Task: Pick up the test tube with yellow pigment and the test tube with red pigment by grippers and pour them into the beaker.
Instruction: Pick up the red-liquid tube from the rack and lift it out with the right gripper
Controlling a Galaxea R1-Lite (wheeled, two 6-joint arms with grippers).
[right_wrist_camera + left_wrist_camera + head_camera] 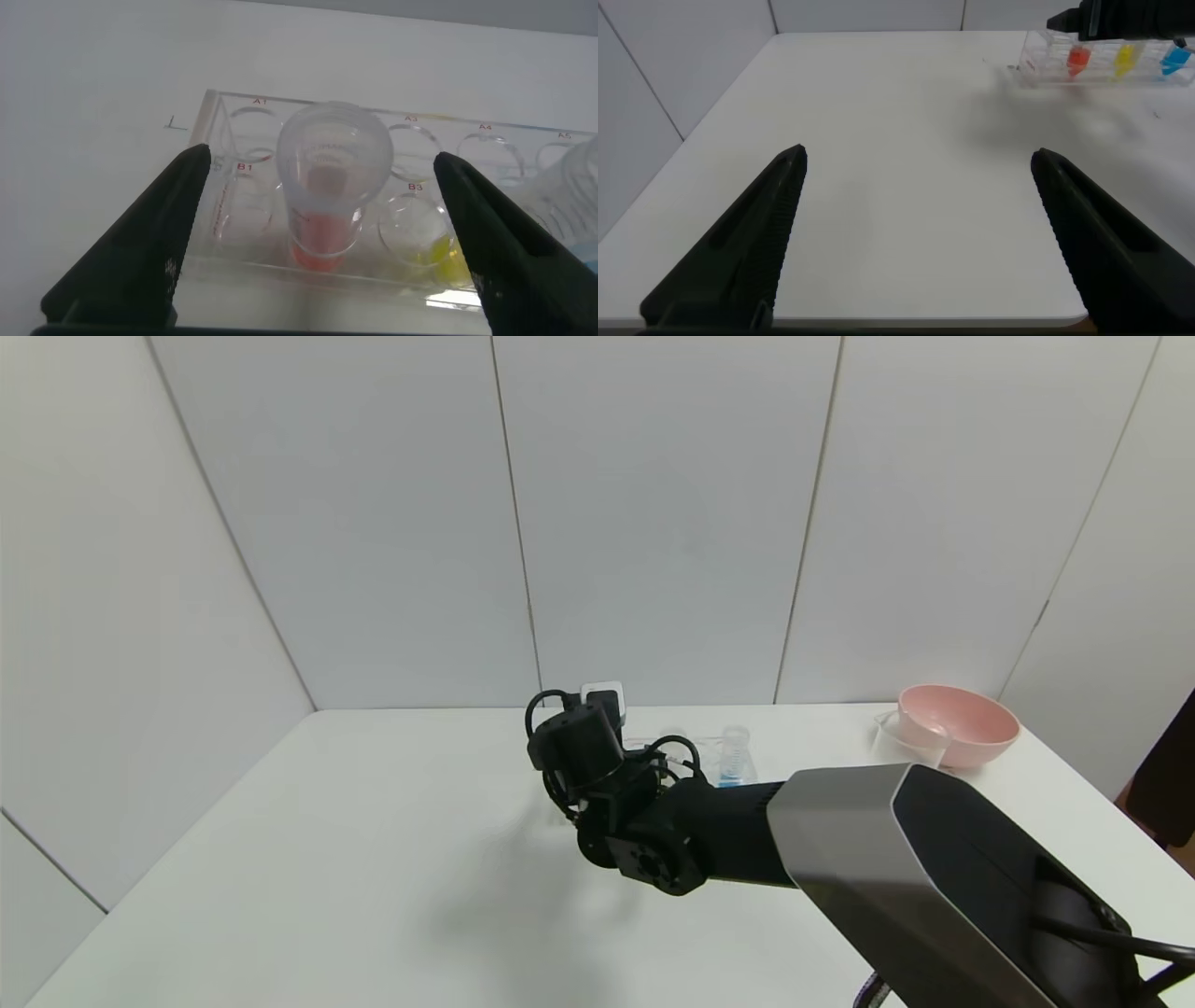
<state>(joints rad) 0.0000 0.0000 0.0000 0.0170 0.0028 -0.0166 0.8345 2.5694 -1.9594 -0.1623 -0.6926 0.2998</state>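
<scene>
Right hand (pixel 318 238) spread wide and empty astride red tube (pixel 327 187) – head view hides this, left hand (pixel 915 233) open too.

Red-pigment tube (pixel 329 187) and yellow-pigment tube (pixel 432 245) stand upright in neighbouring rack (pixel 245 210) holes.

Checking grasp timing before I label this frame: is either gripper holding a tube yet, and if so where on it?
Nothing is held. The right gripper is open with the test tube with red pigment between its fingers, untouched, in the rack. The left gripper is open and empty.
</scene>
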